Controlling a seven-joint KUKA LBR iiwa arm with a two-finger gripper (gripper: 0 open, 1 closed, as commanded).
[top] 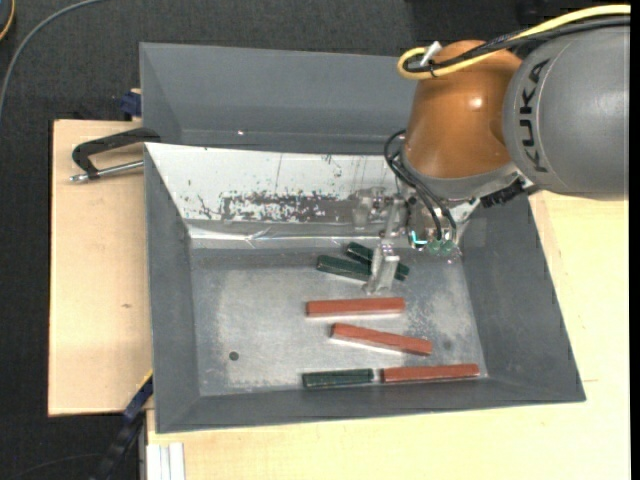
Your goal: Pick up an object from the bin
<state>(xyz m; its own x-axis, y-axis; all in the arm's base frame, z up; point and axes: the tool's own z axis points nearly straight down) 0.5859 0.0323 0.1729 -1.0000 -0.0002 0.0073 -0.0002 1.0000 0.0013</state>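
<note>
Near the far wall of the bin [168, 298], my pincer [383, 274] hangs over dark green bars [340, 263]; whether it is open or closed I cannot tell. They look stiff, light and slick, so I'd grip one across its narrow width.

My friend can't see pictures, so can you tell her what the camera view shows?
The robot's gripper is low in a grey metal bin, right by a few dark green blocks near the back wall. In front of it lie three red sticks and one dark green stick.
</note>
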